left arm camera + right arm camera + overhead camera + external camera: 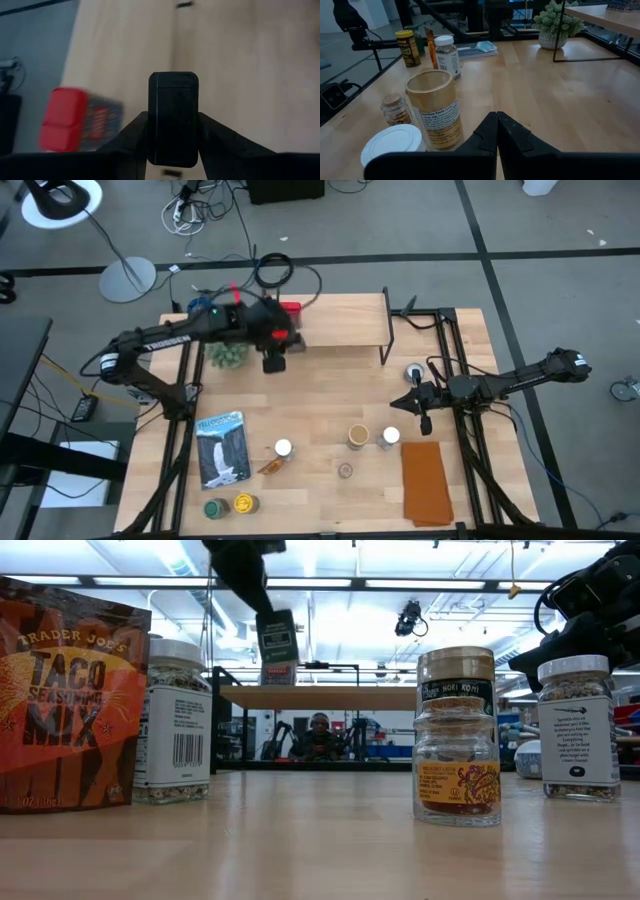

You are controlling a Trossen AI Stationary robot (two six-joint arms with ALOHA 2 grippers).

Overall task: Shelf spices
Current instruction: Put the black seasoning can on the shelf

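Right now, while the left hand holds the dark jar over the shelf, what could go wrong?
1. The left hand grips the dark jar only by its sides, above the shelf; it could slip and fall.
2. The red-lidded tin already lies on the shelf close beside it; lowering the jar carelessly might knock that tin.
3. The shelf's left edge is near, so a jar set down there might tip off.

A robotics lab or workshop: strip ceiling lights (330,582) run across the top of the low view, a person (319,737) sits at equipment mid-frame, and loose cables (195,208) trail over grey carpet (560,290) at the high view's top left.
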